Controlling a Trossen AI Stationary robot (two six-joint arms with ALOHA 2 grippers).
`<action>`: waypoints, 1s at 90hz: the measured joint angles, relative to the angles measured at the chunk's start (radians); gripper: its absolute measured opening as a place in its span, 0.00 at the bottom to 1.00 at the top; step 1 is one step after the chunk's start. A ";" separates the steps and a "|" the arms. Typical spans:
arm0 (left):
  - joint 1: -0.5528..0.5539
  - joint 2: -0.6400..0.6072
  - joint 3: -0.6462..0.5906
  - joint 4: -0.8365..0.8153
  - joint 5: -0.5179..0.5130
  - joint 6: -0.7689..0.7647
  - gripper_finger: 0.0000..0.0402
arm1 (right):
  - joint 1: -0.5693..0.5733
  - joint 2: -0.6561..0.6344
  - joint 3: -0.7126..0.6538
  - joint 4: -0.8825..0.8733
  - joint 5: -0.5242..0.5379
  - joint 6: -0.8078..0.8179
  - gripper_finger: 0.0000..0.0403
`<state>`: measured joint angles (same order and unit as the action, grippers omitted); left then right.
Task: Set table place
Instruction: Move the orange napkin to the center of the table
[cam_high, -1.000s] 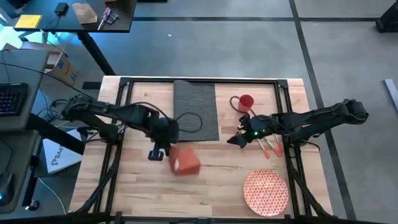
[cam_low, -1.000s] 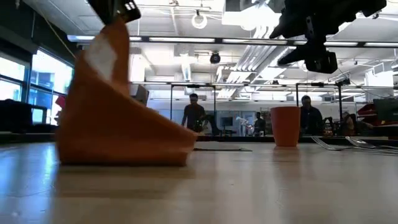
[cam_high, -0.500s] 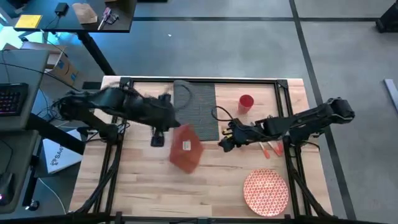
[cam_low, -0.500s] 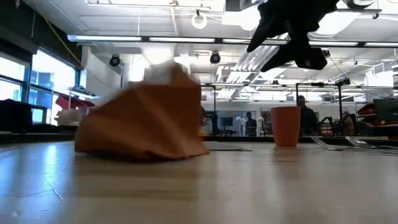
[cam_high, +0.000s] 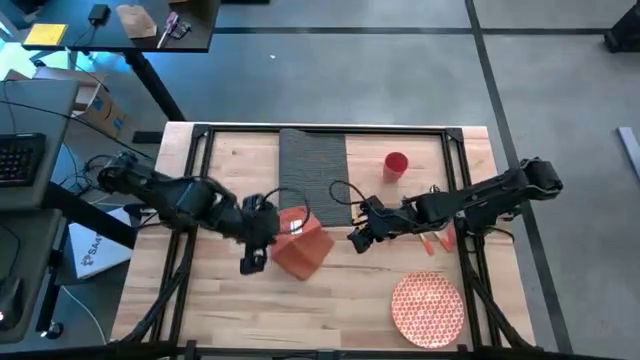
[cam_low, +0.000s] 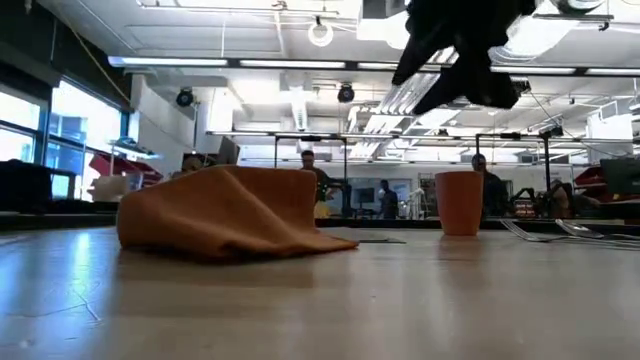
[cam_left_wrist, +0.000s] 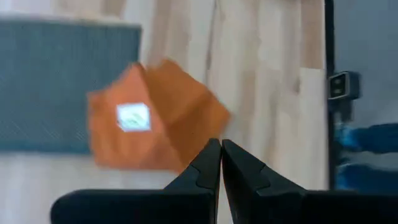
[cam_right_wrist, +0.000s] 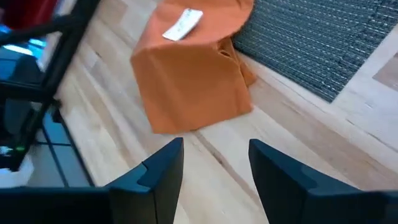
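The orange napkin (cam_high: 300, 243) is seen crumpled on the bench (cam_high: 340, 300), overlapping the grey placemat's (cam_high: 315, 175) near edge. The left tool (cam_high: 272, 226) is held pinched closed beside it; the right tool (cam_high: 356, 238) is held spread wide nearby.

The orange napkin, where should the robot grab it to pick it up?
Probably by the raised fold of the orange napkin, pinched from above. It lies crumpled on the table, one edge over the grey placemat, so flat parts give little to pinch. The open right gripper is beside it; the left gripper is shut.
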<state>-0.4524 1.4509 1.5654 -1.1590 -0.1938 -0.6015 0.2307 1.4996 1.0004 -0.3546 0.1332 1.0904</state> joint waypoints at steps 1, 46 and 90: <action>-0.007 0.000 0.000 0.000 -0.003 -0.015 0.00 | -0.002 0.008 0.000 0.010 -0.006 -0.007 0.41; -0.156 -0.001 0.000 0.002 -0.118 -0.263 0.00 | -0.204 0.290 0.000 0.430 -0.196 -0.107 0.56; -0.156 -0.002 0.000 0.005 -0.184 -0.279 0.00 | -0.207 0.418 0.012 0.729 -0.320 -0.105 0.05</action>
<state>-0.6080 1.4490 1.5654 -1.1540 -0.3776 -0.8806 0.0238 1.9171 1.0122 0.3748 -0.1872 0.9858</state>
